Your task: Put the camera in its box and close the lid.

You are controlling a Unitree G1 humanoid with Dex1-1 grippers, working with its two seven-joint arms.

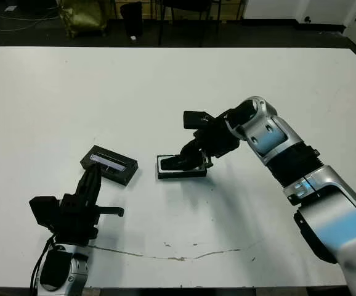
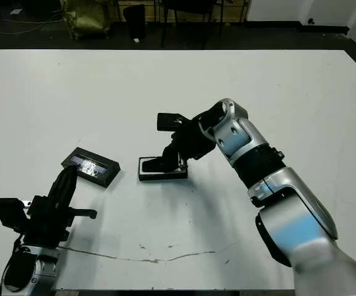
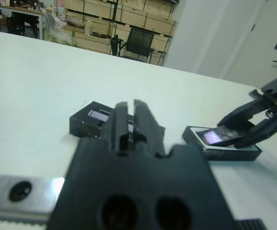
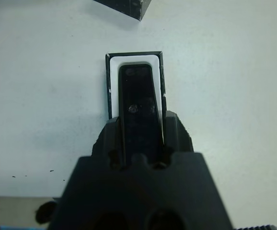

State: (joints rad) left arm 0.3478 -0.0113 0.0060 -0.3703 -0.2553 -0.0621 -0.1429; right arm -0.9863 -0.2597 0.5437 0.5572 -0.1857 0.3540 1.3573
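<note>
One relation governs what comes next: the camera [image 4: 138, 103] sits lengthwise over the box [image 1: 181, 172], its long axis running the same way as the box's long sides, its far end already down inside the white lining while the near end appears raised, tilted up toward the right gripper [image 1: 187, 161]. That gripper grasps the camera by its long edges, one black finger on either side, directly above the near end of the box, so the move ahead is probably a short lowering and then a release. Judging from the right wrist view, the camera looks slightly skewed within the white border, closer to one long wall than the other; it may catch there. The lid [image 1: 109, 164] lies on the table well to the left of the box, apart from it, with its shiny strip facing up. The left gripper [image 1: 92, 185] is by far the nearer to it, hanging just short of the lid with its fingers pressed together and holding nothing. Hidden: the camera's near end and the box's near wall, both covered by the right gripper's body; whether the camera's underside touches the lining cannot be made out.
</note>
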